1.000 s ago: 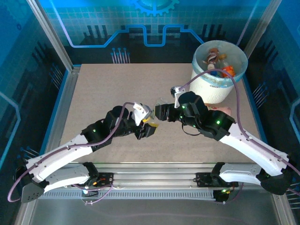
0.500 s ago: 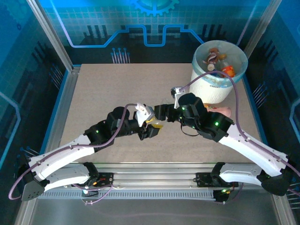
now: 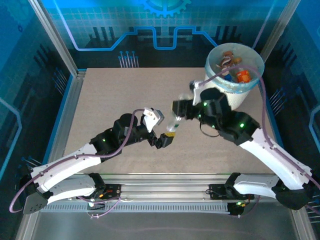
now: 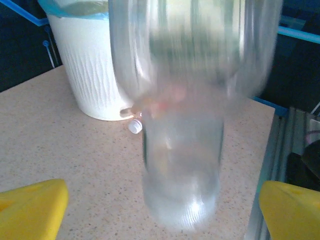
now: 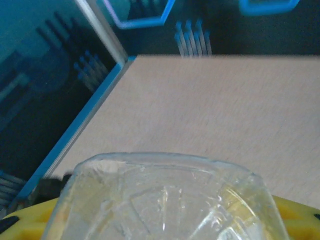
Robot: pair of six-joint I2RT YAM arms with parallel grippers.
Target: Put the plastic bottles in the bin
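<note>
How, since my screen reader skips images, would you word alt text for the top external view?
The right end effector holds a clear plastic bottle over the middle of the speckled table, with the open left end effector just beside it. The bag-lined white bin at the far right corner already contains several bottles.

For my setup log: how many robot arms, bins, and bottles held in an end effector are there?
Robot arms: 2, the left arm and the right arm
Bins: 1, the bin
Held bottles: 1, the clear bottle in the right end effector
Total: 4
</note>
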